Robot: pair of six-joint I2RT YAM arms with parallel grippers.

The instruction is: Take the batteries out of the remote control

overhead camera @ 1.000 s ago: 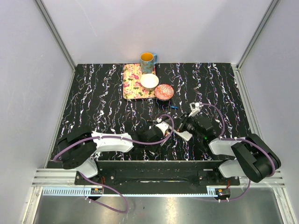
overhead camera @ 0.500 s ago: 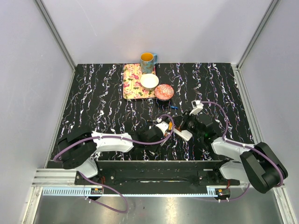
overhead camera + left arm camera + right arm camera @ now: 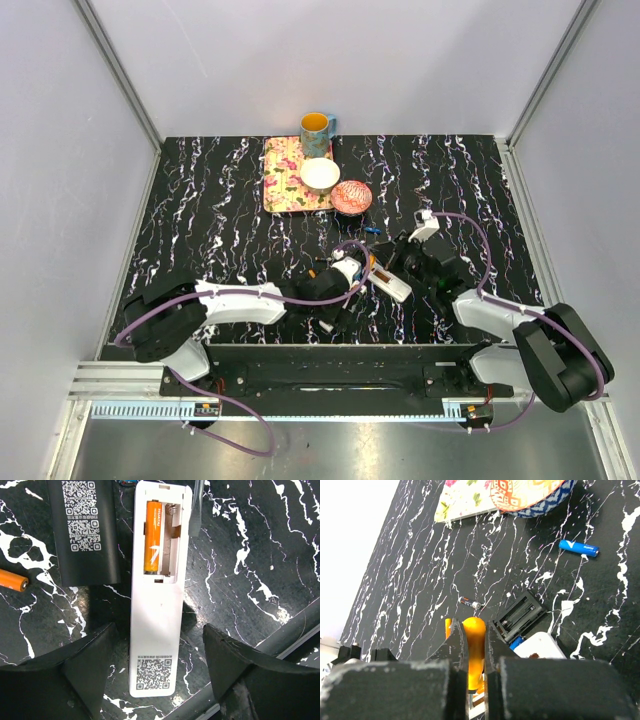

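One orange seated battery (image 3: 153,537), glossy and cylindrical, fills the left slot of the white remote control (image 3: 155,605), whose upper end shows just inside the top edge of the left wrist view; the slot beside it shows only a spring. At the left edge a loose orange battery (image 3: 12,580) lies half out of frame on the white-veined black table (image 3: 250,555), beside a matte black remote (image 3: 87,530) with printed code stickers. The left gripper (image 3: 157,640) hangs spread wide, its dark fingers either side of the remote's lower end, touching nothing. The right gripper (image 3: 473,630) is pinched narrow on the thin shaft of a screwdriver (image 3: 475,655) with a smooth orange handle. A blue battery (image 3: 577,547) lies apart at upper right. From above, both arms reach low toward the table's middle
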